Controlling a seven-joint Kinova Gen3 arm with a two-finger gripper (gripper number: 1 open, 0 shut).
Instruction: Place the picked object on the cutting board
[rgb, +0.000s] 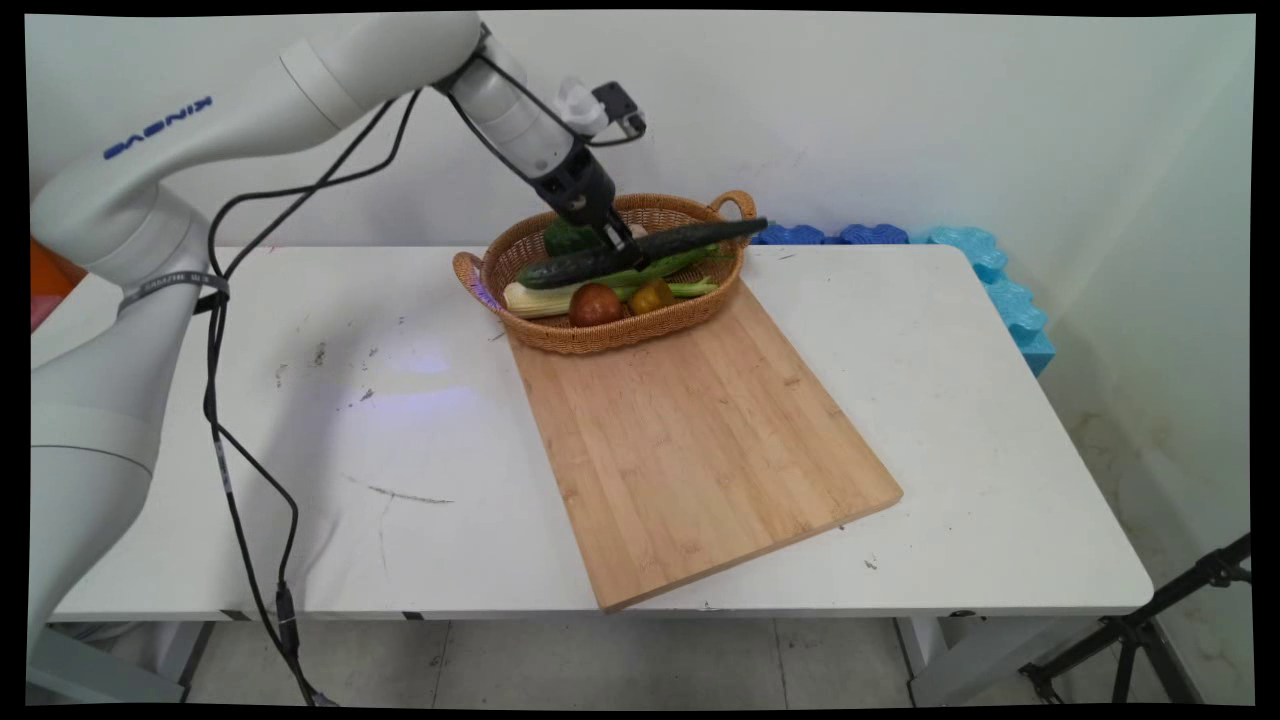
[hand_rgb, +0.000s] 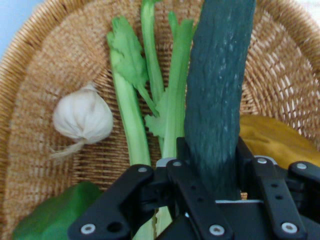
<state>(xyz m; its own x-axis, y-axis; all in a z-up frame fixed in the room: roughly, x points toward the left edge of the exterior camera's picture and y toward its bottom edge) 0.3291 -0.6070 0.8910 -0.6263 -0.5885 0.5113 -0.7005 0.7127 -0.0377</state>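
One cucumber clamped above a full basket

White table (rgb: 950, 420) against a pale wall, blue foam (rgb: 1000, 270) along its far edge. Gripper (rgb: 622, 245) fingers squeeze the cucumber (rgb: 690, 240) over the wicker basket (rgb: 640, 335); celery (hand_rgb: 132, 100), garlic (hand_rgb: 82, 117) beneath, cutting board (rgb: 700, 440) beside

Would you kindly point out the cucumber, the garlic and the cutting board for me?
cucumber (hand_rgb: 215, 100), hand view, on the middle of its dark green skin above the hand.
garlic (hand_rgb: 82, 117), hand view, on the bulb's white body.
cutting board (rgb: 700, 440), main view, on its bare wooden middle.
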